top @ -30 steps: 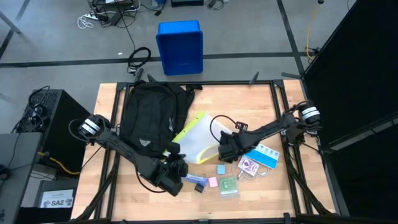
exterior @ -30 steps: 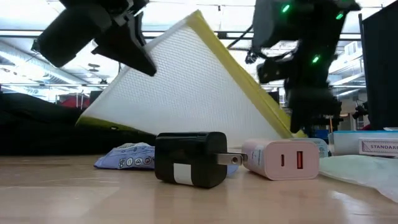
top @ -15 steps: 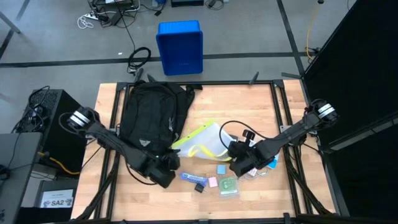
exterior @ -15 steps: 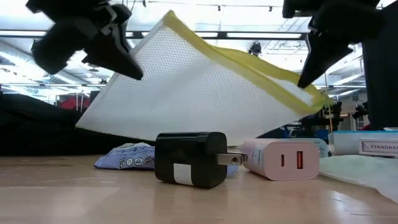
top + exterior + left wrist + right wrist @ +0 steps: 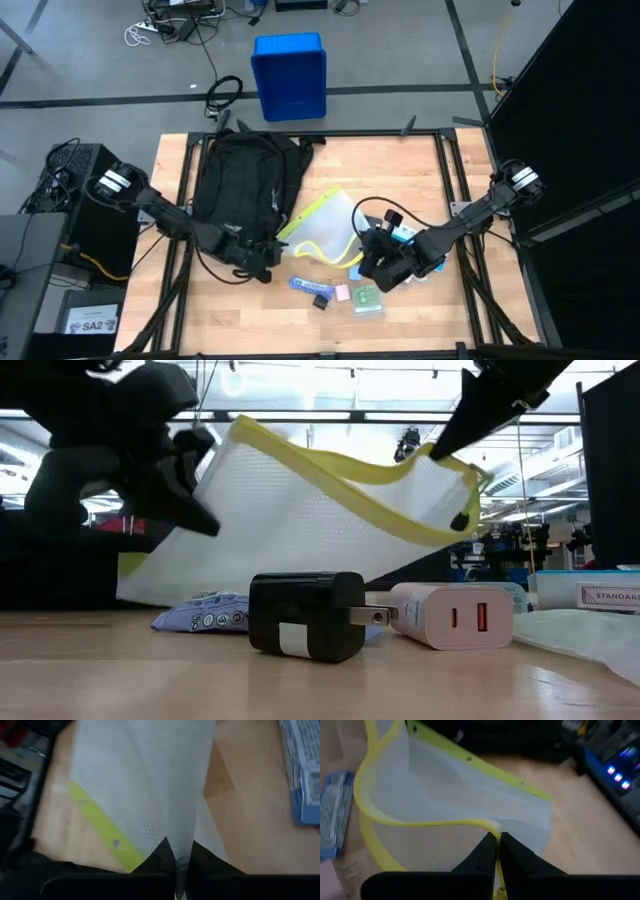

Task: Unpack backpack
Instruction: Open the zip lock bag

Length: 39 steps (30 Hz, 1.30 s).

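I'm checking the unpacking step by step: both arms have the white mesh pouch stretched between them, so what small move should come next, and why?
Probably lower the mesh pouch onto bare table and let go. The left gripper and right gripper each pinch it with shut jaws, it hangs with its lower part on the wood, already out beside the backpack, and small items crowd the front edge.
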Each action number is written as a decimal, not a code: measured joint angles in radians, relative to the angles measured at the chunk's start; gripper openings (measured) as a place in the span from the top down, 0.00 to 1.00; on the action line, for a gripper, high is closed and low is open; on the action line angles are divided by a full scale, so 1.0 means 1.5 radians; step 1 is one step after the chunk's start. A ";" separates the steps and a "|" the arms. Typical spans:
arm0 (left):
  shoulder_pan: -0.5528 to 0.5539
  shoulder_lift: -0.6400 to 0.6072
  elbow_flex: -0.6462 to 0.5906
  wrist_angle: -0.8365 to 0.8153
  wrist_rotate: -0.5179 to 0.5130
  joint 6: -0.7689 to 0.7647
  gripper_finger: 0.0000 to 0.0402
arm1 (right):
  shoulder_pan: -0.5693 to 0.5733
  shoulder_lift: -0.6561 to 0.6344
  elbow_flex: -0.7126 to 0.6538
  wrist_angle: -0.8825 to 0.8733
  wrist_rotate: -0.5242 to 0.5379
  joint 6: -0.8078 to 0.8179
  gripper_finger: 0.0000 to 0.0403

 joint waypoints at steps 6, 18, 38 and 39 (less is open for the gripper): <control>0.047 0.000 -0.061 0.169 0.098 0.055 1.00 | 0.012 0.000 0.000 0.003 0.073 -0.002 1.00; 0.119 -0.001 -0.078 0.202 0.124 0.128 1.00 | -0.002 0.001 0.000 0.003 0.201 -0.035 1.00; 0.242 -0.031 0.141 -0.121 0.062 0.305 1.00 | 0.003 0.001 0.001 0.078 0.326 -0.142 1.00; 0.243 -0.031 0.159 -0.151 0.060 0.304 1.00 | 0.004 0.001 0.001 0.088 0.330 -0.155 1.00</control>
